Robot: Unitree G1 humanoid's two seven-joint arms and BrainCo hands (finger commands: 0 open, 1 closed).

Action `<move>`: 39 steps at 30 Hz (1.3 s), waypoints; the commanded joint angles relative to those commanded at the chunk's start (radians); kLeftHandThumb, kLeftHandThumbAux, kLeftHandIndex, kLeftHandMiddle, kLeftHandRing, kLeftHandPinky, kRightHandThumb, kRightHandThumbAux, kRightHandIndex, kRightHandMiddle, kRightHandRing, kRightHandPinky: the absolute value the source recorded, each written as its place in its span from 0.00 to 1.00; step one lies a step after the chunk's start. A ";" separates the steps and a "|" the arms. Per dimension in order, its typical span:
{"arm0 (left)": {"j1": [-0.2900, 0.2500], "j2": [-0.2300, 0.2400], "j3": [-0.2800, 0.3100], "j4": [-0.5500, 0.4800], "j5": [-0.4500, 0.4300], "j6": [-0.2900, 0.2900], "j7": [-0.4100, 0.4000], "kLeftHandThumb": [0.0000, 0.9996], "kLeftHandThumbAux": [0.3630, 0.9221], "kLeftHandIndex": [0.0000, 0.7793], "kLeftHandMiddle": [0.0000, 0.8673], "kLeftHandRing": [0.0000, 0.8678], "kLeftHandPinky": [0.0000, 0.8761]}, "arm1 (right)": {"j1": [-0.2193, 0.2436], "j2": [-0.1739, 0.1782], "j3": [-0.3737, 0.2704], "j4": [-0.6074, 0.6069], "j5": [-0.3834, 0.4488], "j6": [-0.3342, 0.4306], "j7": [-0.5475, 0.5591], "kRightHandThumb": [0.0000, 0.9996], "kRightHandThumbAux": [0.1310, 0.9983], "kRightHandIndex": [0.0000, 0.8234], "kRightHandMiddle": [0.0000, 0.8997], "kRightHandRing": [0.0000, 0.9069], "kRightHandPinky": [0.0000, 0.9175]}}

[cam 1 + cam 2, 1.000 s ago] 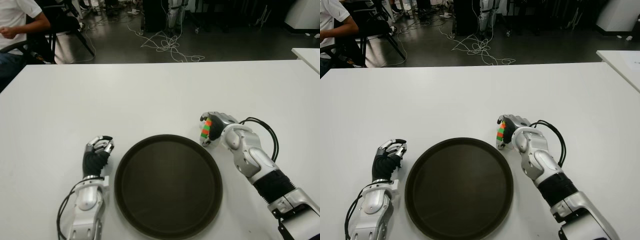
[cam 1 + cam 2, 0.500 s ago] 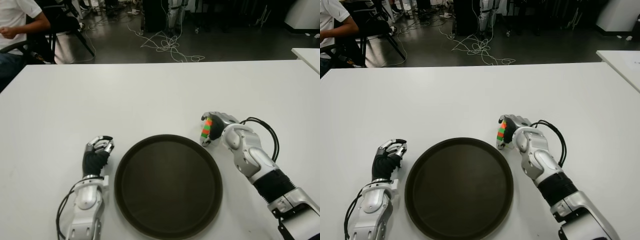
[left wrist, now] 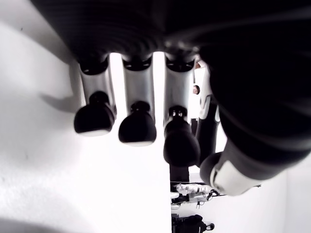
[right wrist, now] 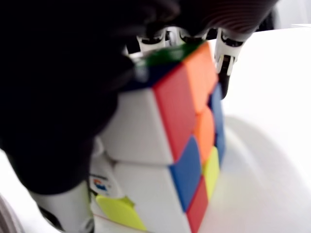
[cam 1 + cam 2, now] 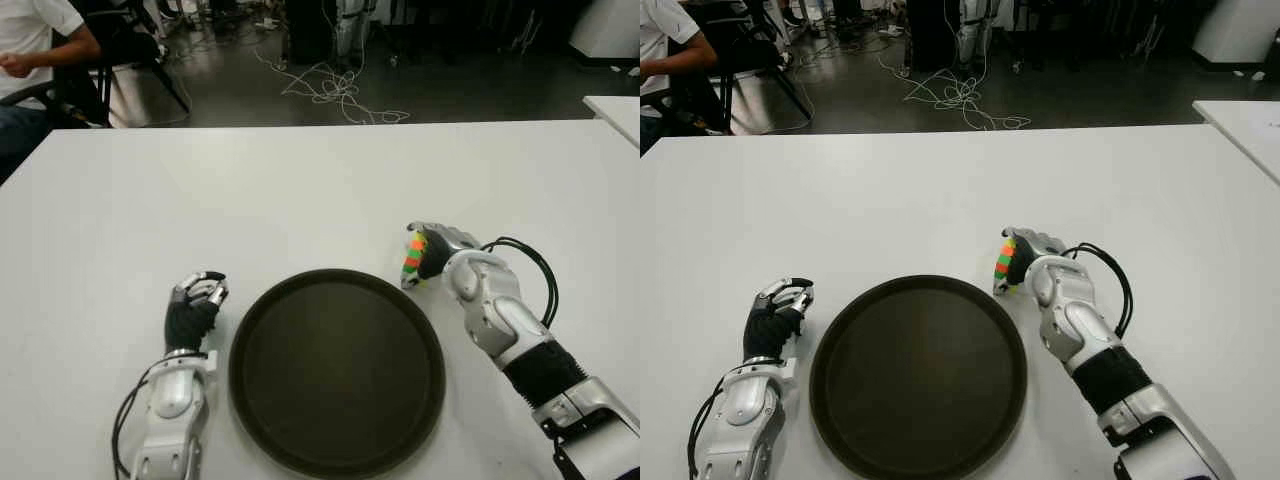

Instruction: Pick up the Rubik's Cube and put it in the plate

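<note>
The right hand (image 5: 432,256) is at the far right edge of the plate (image 5: 337,373), on the white tabletop (image 5: 300,190). Its fingers are wrapped around the Rubik's Cube (image 5: 413,259), and the cube shows green and orange squares toward the plate. In the right wrist view the cube (image 4: 170,141) fills the picture: the dark palm presses on one side of it, the fingertips (image 4: 225,58) hook over the far edge, and white, red, blue, orange and yellow squares are visible. The cube is just beside the plate rim, outside the plate; I cannot tell if its lower corner touches the tabletop.

The plate is dark, round and flat, and it lies between the two arms. A black cable (image 5: 528,262) loops beside the right forearm.

The left hand (image 5: 195,303) shows to the left of the plate, near its rim. Its fingers (image 3: 137,127) are curled inward and hold nothing.

Beyond the far edge of the tabletop there is a dark floor with loose cables (image 5: 335,90), and a seated person (image 5: 30,45) is at the far left corner.
</note>
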 joint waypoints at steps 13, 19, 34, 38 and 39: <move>0.001 0.002 -0.004 0.000 0.009 -0.005 0.003 0.71 0.61 0.57 0.94 0.95 0.94 | 0.013 0.011 -0.033 -0.010 0.026 -0.020 -0.066 0.00 0.81 0.31 0.27 0.30 0.37; 0.001 -0.003 -0.002 -0.001 0.008 -0.008 0.006 0.71 0.61 0.57 0.94 0.95 0.93 | 0.017 0.022 -0.045 -0.010 0.026 -0.017 -0.095 0.00 0.81 0.34 0.30 0.35 0.43; 0.002 0.003 -0.005 0.000 0.018 -0.013 0.007 0.71 0.61 0.57 0.94 0.96 0.94 | 0.048 0.073 -0.117 -0.045 0.064 -0.026 -0.206 0.00 0.85 0.63 0.70 0.73 0.76; 0.001 0.003 -0.004 0.000 0.015 -0.012 0.005 0.71 0.61 0.57 0.94 0.96 0.94 | 0.055 0.085 -0.138 -0.055 0.086 -0.036 -0.223 0.01 0.84 0.67 0.77 0.79 0.80; 0.001 0.003 -0.004 0.000 0.014 -0.013 0.005 0.71 0.61 0.57 0.94 0.96 0.94 | 0.056 0.088 -0.143 -0.057 0.091 -0.039 -0.226 0.01 0.84 0.68 0.78 0.80 0.80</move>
